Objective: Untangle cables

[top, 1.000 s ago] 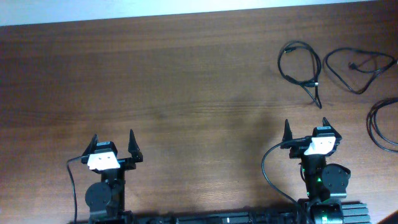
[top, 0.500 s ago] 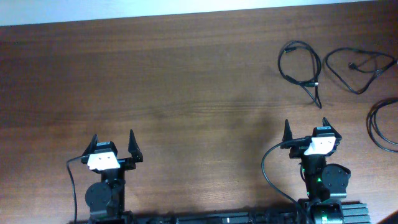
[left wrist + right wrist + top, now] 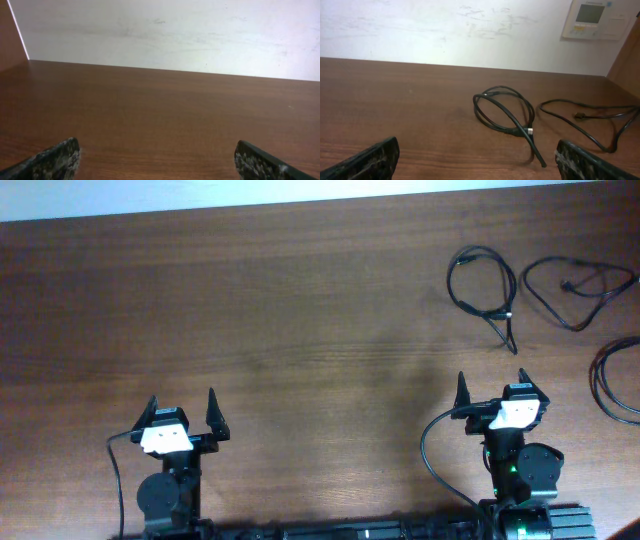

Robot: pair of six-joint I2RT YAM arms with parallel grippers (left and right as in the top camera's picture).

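Observation:
Three thin black cables lie apart at the far right of the brown table. One looped cable (image 3: 483, 285) with a plug end also shows in the right wrist view (image 3: 506, 111). A second loop (image 3: 578, 288) lies to its right and also shows in the right wrist view (image 3: 590, 116). A third cable (image 3: 617, 380) is cut by the right edge. My right gripper (image 3: 490, 395) is open and empty, in front of the first loop, apart from it. My left gripper (image 3: 183, 410) is open and empty at the front left, with bare wood between its fingers (image 3: 157, 159).
The wooden table (image 3: 280, 320) ends at a white wall at the back (image 3: 165, 35). A white wall panel (image 3: 600, 20) hangs at the right. A thick black arm wire (image 3: 432, 455) curves by the right arm's base.

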